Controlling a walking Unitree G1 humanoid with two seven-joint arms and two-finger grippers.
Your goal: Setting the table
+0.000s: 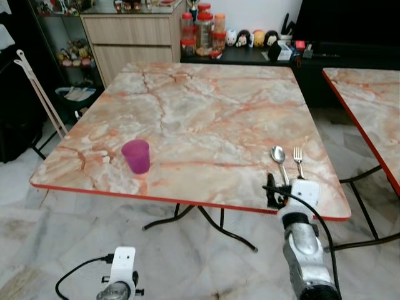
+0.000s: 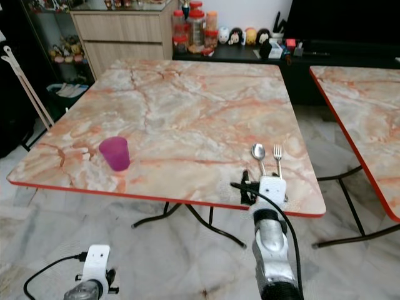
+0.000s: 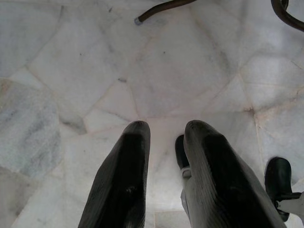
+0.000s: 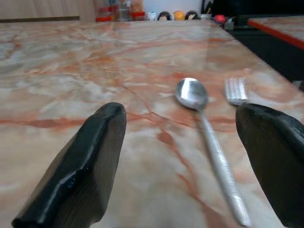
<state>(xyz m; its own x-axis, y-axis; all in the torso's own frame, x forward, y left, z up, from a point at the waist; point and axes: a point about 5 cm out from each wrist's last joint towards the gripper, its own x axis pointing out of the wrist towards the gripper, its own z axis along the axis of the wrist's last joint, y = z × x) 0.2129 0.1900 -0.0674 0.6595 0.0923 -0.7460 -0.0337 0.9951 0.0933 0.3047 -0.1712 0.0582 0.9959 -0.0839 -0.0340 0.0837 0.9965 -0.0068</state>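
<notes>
At the table's (image 1: 187, 106) near edge — right gripper (image 4: 185, 156) spread wide, straddling the spoon (image 4: 209, 137) beside the fork (image 4: 235, 90).

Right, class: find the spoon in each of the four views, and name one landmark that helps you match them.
Left eye view: spoon near the table's front right edge.
Right eye view: spoon, same spot.
Left wrist view: not in it; floor tiles.
Right wrist view: spoon between the open right gripper's fingers.
Shared landmark: the fork beside it.
</notes>
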